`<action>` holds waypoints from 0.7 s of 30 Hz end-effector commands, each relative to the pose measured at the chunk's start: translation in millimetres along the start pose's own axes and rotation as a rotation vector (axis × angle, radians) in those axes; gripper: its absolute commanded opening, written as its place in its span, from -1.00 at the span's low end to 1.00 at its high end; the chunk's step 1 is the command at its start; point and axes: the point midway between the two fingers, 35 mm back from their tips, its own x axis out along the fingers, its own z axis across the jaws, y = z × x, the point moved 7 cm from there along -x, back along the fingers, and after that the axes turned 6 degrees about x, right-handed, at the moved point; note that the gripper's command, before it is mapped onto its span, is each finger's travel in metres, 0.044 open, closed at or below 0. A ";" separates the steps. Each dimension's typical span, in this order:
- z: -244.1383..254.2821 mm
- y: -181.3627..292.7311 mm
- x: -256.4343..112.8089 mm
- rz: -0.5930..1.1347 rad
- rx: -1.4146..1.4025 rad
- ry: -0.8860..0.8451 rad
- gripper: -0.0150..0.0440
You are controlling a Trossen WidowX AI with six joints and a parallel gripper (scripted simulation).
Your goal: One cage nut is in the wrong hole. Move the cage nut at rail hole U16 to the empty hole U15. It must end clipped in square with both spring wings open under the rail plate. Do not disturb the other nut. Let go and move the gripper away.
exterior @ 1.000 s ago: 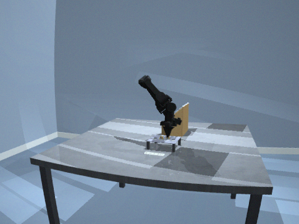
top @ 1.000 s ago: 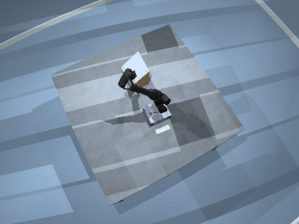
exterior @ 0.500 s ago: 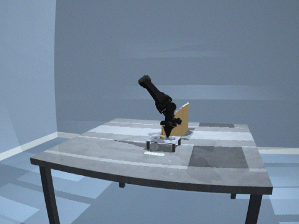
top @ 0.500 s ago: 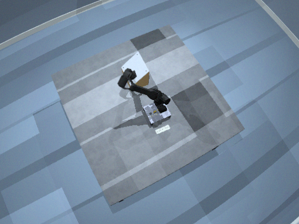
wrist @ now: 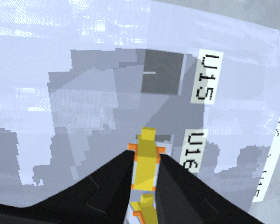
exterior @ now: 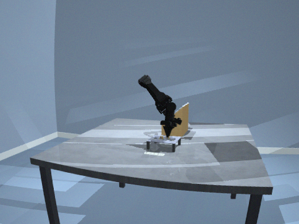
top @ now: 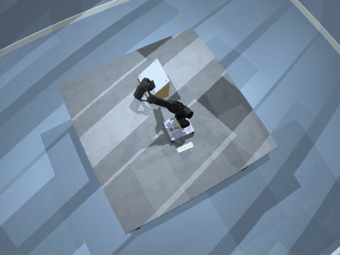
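In the wrist view, the black gripper (top: pixel 184 123) (exterior: pixel 167 136) (wrist: pixel 145 161) reaches in from the bottom of the frame, with one finger at each side. Its jaws are pinching the yellow cage nut (wrist: pixel 146 167), which has orange parts at its corners and stands in the lower middle of the frame. This nut is beside the U16 label (wrist: pixel 194 150), and a thin dark strip of the U16 hole (wrist: pixel 166 138) shows near its upper end. How deep the nut sits in this hole, or if it is out of it, one cannot tell. A second yellow piece (wrist: pixel 146 201) shows at the bottom edge, partly hidden.

The U15 hole (wrist: pixel 162 72) is a dark square in the upper middle, without a nut, and the U15 label (wrist: pixel 207 76) is just to the right of it.

In the exterior view, the arm (top: pixel 165 103) (exterior: pixel 159 99) bends down from the upper middle to the rail plate (top: pixel 182 134) (exterior: pixel 164 141), which stands on short dark legs on the grey table (top: pixel 211 158) (exterior: pixel 99 157). A pale strip (top: pixel 185 147) (exterior: pixel 154 153) lies near the plate, lower in the frame. The board (top: pixel 155 74) (exterior: pixel 183 121) stands behind the plate.
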 end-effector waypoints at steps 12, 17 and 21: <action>1.4 0.7 -0.6 0.002 -0.003 0.021 -0.39; 2.4 0.7 -0.5 0.001 -0.003 0.030 -0.39; 3.2 0.8 -0.5 0.000 -0.003 0.038 -0.39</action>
